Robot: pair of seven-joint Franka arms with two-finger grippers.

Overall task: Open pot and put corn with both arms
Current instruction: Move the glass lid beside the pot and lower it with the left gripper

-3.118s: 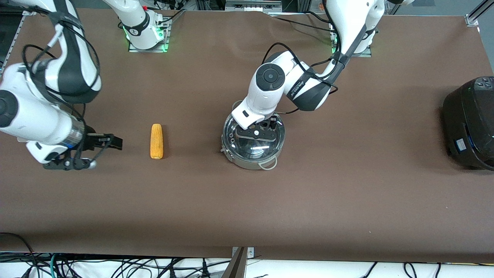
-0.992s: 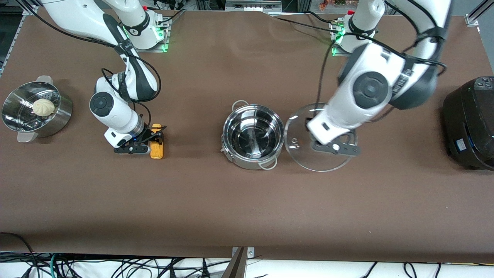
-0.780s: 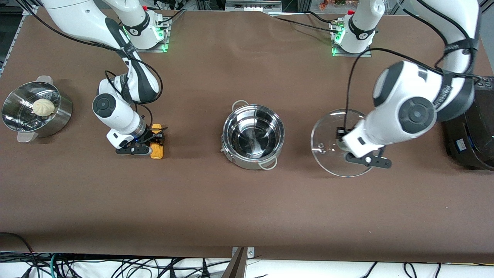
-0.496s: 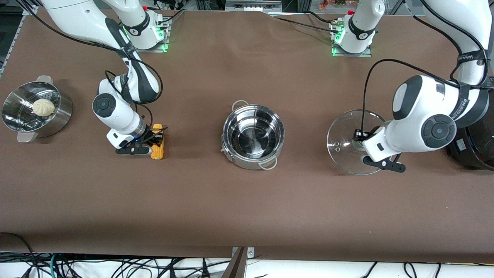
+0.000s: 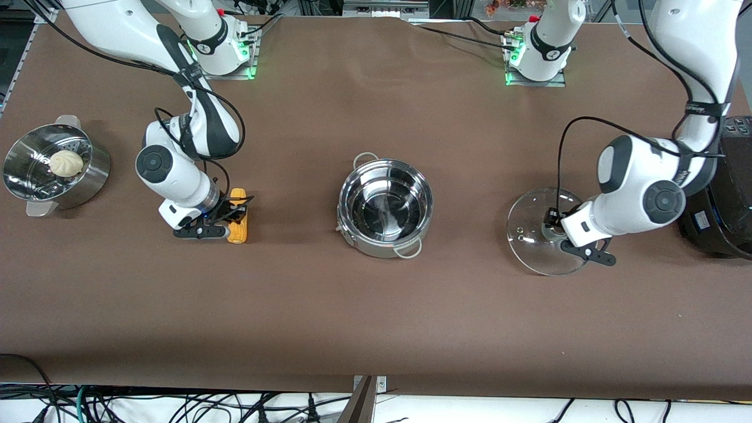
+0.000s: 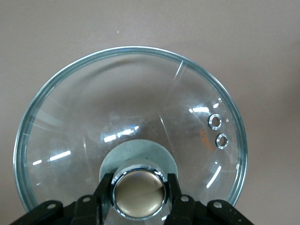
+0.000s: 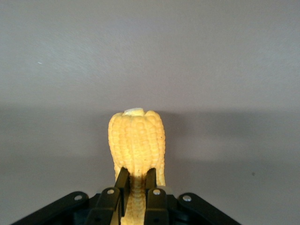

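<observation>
The steel pot (image 5: 385, 205) stands open and empty mid-table, its loop handles showing. My left gripper (image 5: 552, 226) is shut on the coppery knob (image 6: 139, 193) of the glass lid (image 5: 543, 232), which is low over or on the table toward the left arm's end, beside the pot. In the left wrist view the fingers (image 6: 104, 187) clamp the knob on both sides. My right gripper (image 5: 232, 216) is shut on the yellow corn (image 5: 238, 215), which is just off the table toward the right arm's end. In the right wrist view the fingers (image 7: 122, 180) pinch the cob (image 7: 137, 140).
A steel steamer pot (image 5: 56, 167) with a white bun (image 5: 66, 163) stands at the right arm's end of the table. A big black cooker (image 5: 717, 188) stands at the left arm's end, close to the left arm's elbow.
My left gripper has carried the lid off the pot toward the left arm's end and lowered it. My right gripper has come to the corn and closed on it.
</observation>
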